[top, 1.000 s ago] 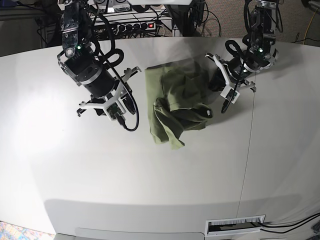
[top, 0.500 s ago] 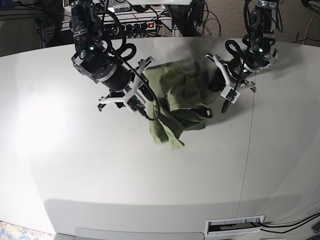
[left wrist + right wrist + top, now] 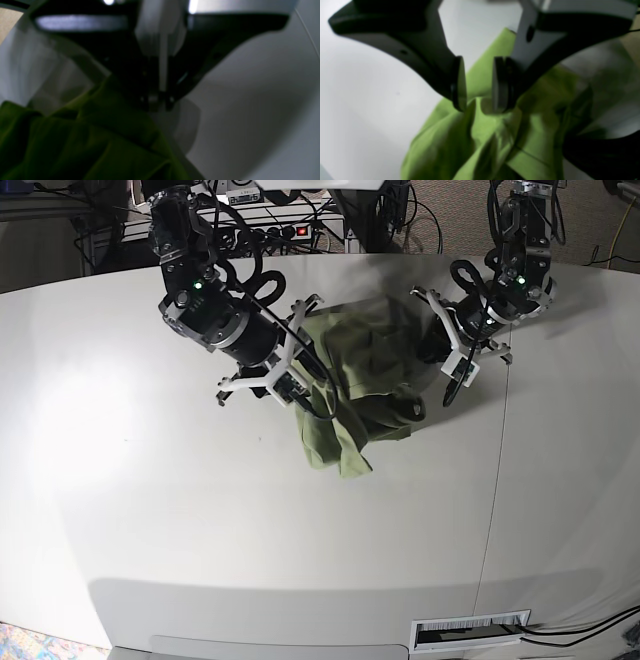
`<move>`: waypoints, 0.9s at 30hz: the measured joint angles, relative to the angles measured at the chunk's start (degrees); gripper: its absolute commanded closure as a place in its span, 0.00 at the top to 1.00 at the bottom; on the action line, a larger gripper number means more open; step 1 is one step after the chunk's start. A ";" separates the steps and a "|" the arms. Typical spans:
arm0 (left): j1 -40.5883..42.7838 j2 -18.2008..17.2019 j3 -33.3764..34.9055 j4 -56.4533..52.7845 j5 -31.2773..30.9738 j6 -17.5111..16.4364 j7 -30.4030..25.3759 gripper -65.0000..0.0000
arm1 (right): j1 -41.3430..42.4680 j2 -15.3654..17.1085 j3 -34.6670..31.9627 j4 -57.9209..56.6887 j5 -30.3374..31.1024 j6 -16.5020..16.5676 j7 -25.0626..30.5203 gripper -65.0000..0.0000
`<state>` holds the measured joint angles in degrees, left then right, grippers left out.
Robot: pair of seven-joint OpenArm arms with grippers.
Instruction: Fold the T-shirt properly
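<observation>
T-shirt: the T-shirt point(image 3: 365, 385) is lying crumpled in a heap on the table point(image 3: 180, 520), toward the table's far side and roughly midway across it; a lower flap is trailing toward the camera, and folds and a hem seam are showing in the right wrist view point(image 3: 475, 140).

Right gripper: the right gripper point(image 3: 477, 85) is hanging over the T-shirt's edge on the left of the base view point(image 3: 305, 385); its two fingers point(image 3: 458, 82) are standing apart with a clear gap between them, the tips sitting just above or touching a raised fold; nothing is being pinched between them.

Left gripper: the left gripper point(image 3: 450, 375) is sitting at the opposite side of the T-shirt, raised above the table at the cloth's edge; in the left wrist view point(image 3: 157, 100) its dark fingers are drawn nearly together, with only a thin pale sliver showing between them; the picture is blurred, so I cannot tell whether it is pinching cloth, though green fabric point(image 3: 75, 145) is reaching right up to the tips.

Table: it is showing bare pale surface all around the T-shirt.

Behind the table: cables and a power strip point(image 3: 270, 232) are lying beyond the far edge.
</observation>
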<state>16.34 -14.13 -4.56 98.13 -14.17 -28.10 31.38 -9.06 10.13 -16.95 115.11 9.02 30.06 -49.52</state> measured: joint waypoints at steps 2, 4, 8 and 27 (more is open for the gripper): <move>0.00 0.00 0.00 0.00 0.00 0.00 0.00 0.08 | 0.00 0.00 -0.37 0.00 -0.04 -0.02 -1.31 0.29; 0.00 0.00 0.00 0.00 0.02 0.00 0.02 0.08 | 0.02 0.02 -0.37 0.02 0.07 -0.02 -2.16 0.29; 0.00 0.00 0.00 0.00 0.04 0.00 -0.20 0.08 | -0.02 0.02 -0.37 1.90 3.72 -0.07 -6.25 0.29; 0.00 0.00 0.00 -0.13 0.04 0.02 -0.44 0.08 | -2.08 0.02 -0.37 5.95 1.53 0.00 -2.38 0.29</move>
<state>16.34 -14.13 -4.56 98.00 -14.13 -28.08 30.94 -11.14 10.15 -17.32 121.05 10.55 30.06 -51.90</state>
